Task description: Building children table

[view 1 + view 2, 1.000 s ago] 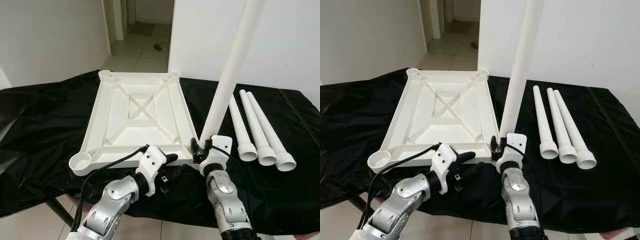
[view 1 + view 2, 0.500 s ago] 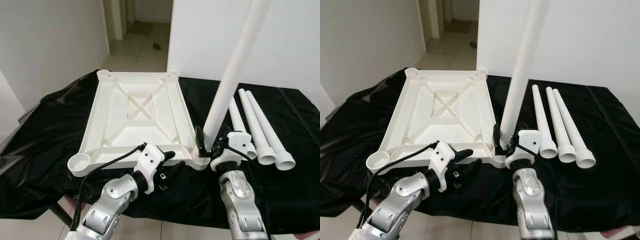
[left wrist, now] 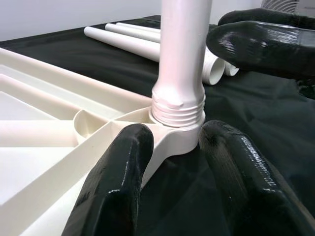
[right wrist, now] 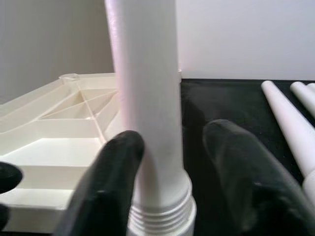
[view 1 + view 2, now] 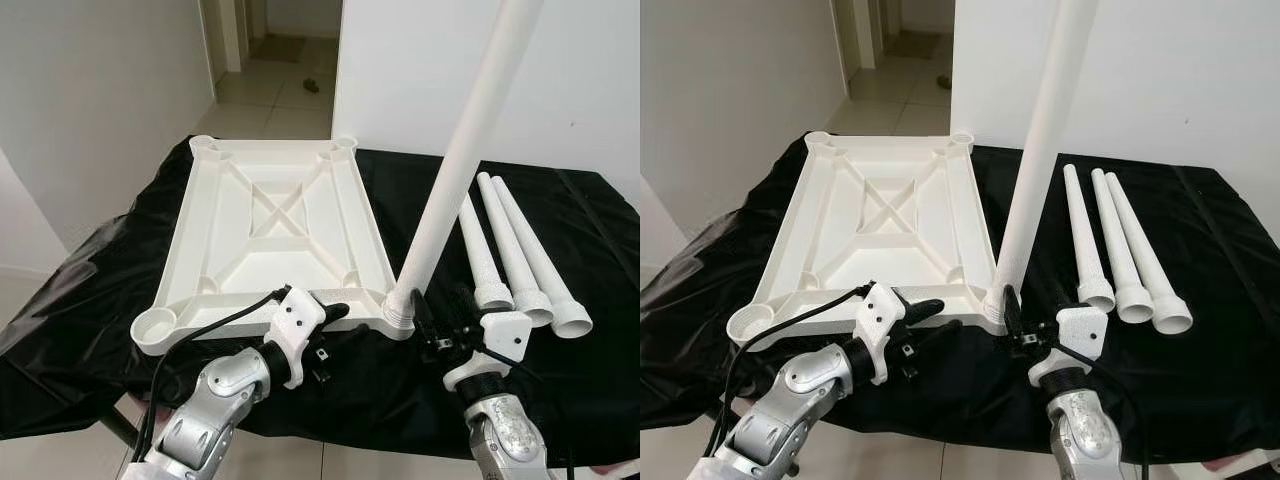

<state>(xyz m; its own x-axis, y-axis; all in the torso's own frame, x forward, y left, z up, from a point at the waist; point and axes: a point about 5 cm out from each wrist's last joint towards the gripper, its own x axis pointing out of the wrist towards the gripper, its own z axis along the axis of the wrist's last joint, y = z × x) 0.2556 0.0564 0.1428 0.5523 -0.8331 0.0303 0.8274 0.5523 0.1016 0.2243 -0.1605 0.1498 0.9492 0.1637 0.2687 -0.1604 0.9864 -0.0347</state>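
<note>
The white tabletop [image 5: 225, 215] lies upside down on the black cloth. One white leg [image 5: 455, 170] stands upright in its near right corner socket [image 3: 178, 105], threads showing at the base. Three more legs [image 5: 515, 255] lie side by side to the right. My right gripper [image 5: 442, 312] is open just in front of the standing leg [image 4: 145, 98], fingers on either side and clear of it. My left gripper [image 5: 335, 328] is open at the tabletop's near edge, pointing at that socket. In the left wrist view a right finger [image 3: 261, 42] shows to the right of the leg.
The black cloth [image 5: 100, 270] covers a table whose front edge runs just below my grippers, with tiled floor [image 5: 60, 455] beneath. White walls stand behind, and an open doorway [image 5: 275, 40] leads into a corridor at the back.
My right gripper has let go of the leg's base and drawn back toward me and to the right. The leg stays upright in the socket. The left gripper has barely moved.
</note>
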